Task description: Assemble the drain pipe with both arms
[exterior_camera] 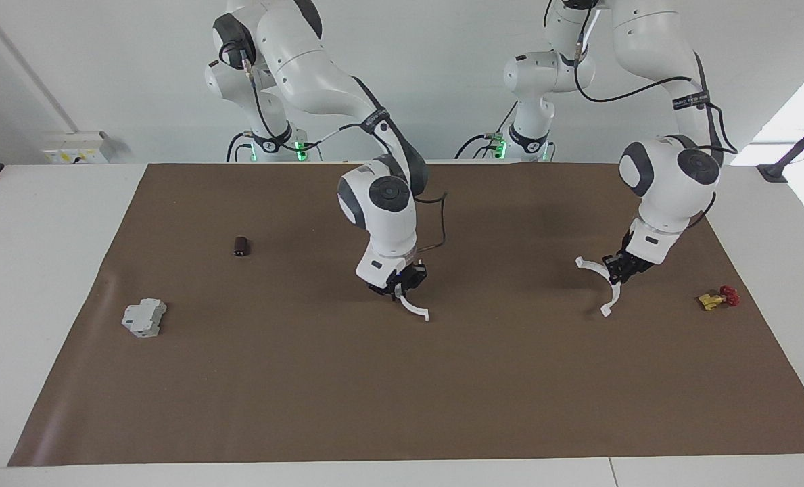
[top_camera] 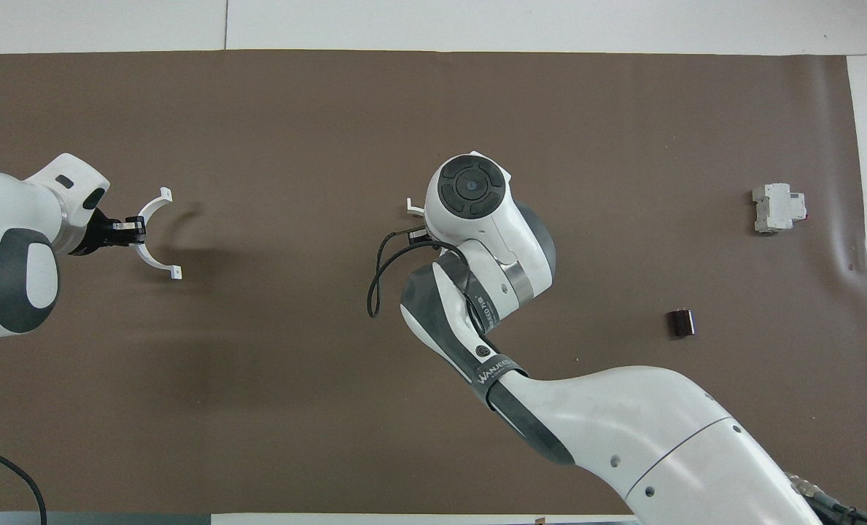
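Observation:
The drain pipe is in two separate white half-rings. My left gripper is shut on one half-ring at the middle of its arc and holds it just over the brown mat toward the left arm's end; both show in the overhead view, gripper and half-ring. My right gripper is shut on the other half-ring, low over the mat's middle. In the overhead view the right wrist hides that gripper, and only one tab of its half-ring shows.
A grey boxy block and a small dark cylinder lie toward the right arm's end. A small yellow and red part lies toward the left arm's end, close to the left gripper. The brown mat covers the table.

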You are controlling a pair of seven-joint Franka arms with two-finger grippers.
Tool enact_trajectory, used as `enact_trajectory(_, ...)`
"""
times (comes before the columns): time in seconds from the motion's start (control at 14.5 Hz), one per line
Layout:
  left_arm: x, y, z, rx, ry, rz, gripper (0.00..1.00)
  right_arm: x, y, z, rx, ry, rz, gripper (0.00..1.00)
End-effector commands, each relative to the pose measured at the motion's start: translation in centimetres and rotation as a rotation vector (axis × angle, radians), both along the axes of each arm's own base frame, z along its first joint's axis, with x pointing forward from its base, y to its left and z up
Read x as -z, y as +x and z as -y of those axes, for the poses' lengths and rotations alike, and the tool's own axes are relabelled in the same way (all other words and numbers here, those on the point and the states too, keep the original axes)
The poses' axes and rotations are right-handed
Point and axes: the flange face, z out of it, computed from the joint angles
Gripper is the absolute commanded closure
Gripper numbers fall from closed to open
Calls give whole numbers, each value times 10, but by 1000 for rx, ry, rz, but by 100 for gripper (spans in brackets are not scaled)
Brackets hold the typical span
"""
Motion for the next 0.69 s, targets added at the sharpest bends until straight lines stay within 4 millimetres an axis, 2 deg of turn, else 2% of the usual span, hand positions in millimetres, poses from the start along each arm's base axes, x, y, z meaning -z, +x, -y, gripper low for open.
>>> enact_trajectory(0.0,-29,12,35,-19,29,-11,100,6,-1,2,-10,-17,16,81)
enact_trajectory(0.07,-31,13,50,-22,68,-1,100,7,-4,-2,-16,-14,22,73)
enact_trajectory(0.21,-37,14,83,-41,105,26,100,13,-5,-1,-17,-6,34,44)
enact_trajectory(0.28,-38,12,99,-38,106,27,100,12,-5,-1,-17,-3,38,26)
enact_trajectory(0.34,-39,9,116,-27,108,27,100,6,-3,-1,-15,-4,37,0)
enact_trajectory(0.48,-40,2,147,-48,102,33,100,-30,14,10,6,-11,48,0)
enact_trajectory(0.55,-41,-2,165,-39,100,36,100,-61,27,30,35,-20,49,0)
enact_trajectory(0.62,-42,-4,179,-37,96,40,100,-84,41,59,75,-24,48,0)
